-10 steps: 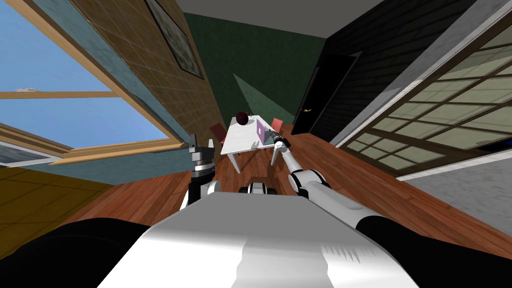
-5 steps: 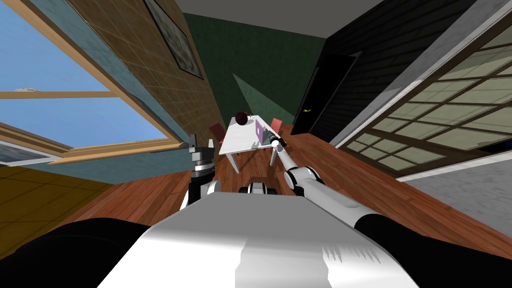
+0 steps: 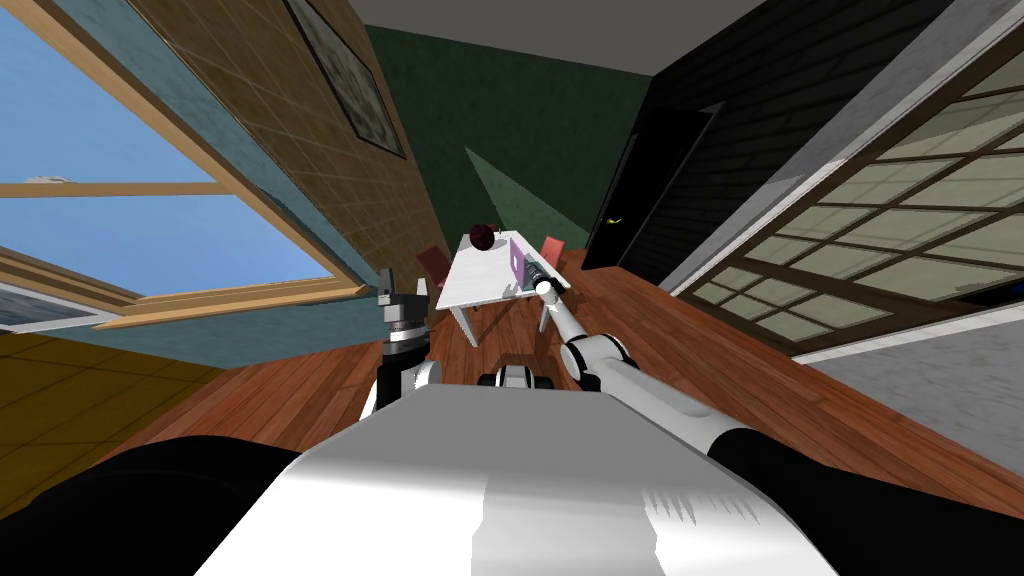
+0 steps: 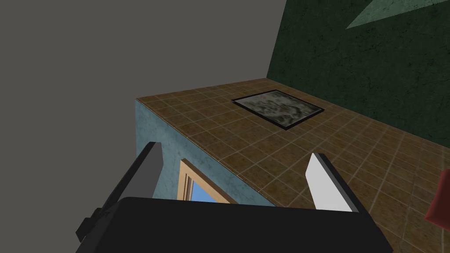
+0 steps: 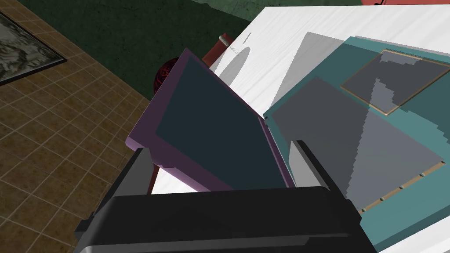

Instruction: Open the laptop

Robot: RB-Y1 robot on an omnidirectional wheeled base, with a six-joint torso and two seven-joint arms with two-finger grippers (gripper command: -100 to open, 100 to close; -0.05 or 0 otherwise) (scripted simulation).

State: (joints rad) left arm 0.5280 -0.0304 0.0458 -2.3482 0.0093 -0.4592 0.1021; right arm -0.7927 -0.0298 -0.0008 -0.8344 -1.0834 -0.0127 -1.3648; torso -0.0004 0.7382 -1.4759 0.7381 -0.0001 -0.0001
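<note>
One laptop (image 3: 519, 262) sits at the right edge of the one white desk (image 3: 478, 282), its purple lid (image 5: 206, 127) still lifted off the teal base (image 5: 395, 131). The right gripper (image 5: 219, 148) has its fingers spread on either side of the lid's edge, clamping nothing. The left gripper (image 4: 235, 150), raised well apart from the desk, is wide and empty. The closing looks under way; next the lid wants a steady push down. One dark red ball (image 3: 484, 237) rests at the desk's far end, and two red chairs (image 3: 434, 262) stand beside it.
</note>
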